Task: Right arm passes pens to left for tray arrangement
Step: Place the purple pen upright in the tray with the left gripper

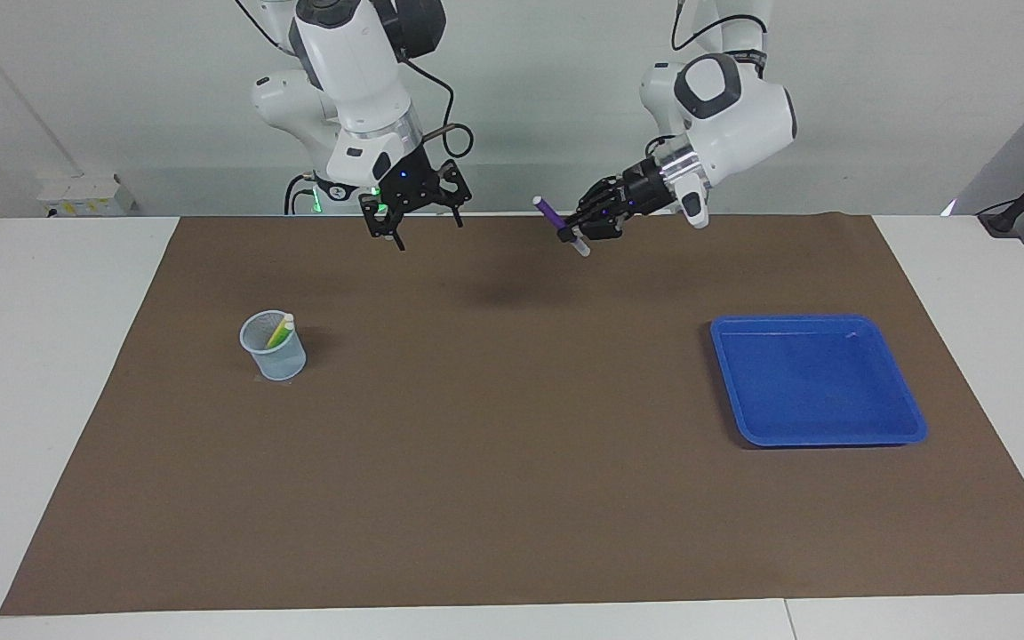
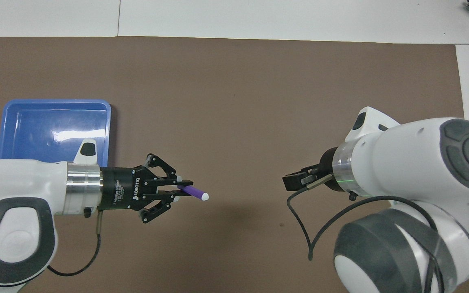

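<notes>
The purple pen (image 1: 552, 216) (image 2: 194, 193) hangs tilted in the air over the mat's edge nearest the robots. My left gripper (image 1: 576, 235) (image 2: 180, 190) is shut on its lower part, and a pale tip pokes out at each end. My right gripper (image 1: 419, 226) (image 2: 295, 182) is open and holds nothing, well apart from the pen, toward the right arm's end. A green pen (image 1: 277, 335) and a yellow one stand in the mesh cup (image 1: 275, 357). The blue tray (image 1: 819, 436) (image 2: 55, 102) lies bare toward the left arm's end.
A brown mat (image 1: 512, 462) covers most of the white table. In the overhead view the right arm's bulk hides the cup. A black cable (image 2: 299, 228) loops down from the right wrist.
</notes>
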Controlling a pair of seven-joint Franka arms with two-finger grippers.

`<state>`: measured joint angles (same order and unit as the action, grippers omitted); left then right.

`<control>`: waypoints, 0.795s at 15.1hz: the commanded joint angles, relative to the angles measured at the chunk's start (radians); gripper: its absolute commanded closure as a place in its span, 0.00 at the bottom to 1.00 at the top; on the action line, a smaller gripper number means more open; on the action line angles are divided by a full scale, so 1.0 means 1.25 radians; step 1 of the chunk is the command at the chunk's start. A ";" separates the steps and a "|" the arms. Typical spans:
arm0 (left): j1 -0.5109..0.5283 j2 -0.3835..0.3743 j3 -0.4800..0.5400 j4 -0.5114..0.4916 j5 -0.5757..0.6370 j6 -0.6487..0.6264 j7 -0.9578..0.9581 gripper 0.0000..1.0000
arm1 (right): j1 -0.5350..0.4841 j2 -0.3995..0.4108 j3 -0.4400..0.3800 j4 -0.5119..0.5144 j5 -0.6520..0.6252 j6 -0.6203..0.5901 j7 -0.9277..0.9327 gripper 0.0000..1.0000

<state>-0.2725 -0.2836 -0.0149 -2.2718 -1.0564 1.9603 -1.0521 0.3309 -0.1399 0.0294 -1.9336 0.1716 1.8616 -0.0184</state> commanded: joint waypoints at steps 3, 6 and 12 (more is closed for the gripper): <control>0.111 0.013 -0.003 0.086 0.139 -0.200 0.094 1.00 | -0.107 -0.035 0.007 -0.111 -0.034 0.036 -0.185 0.00; 0.138 0.043 0.000 0.148 0.266 -0.325 0.245 1.00 | -0.136 -0.030 0.007 -0.165 -0.131 0.080 -0.185 0.02; 0.158 0.071 0.002 0.231 0.532 -0.467 0.575 1.00 | -0.256 0.019 0.008 -0.195 -0.175 0.096 -0.133 0.15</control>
<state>-0.0842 -0.2303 -0.0066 -2.0494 -0.4922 1.4383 -0.4351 0.0739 -0.1351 0.0258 -2.1615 -0.0263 1.9566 -0.2153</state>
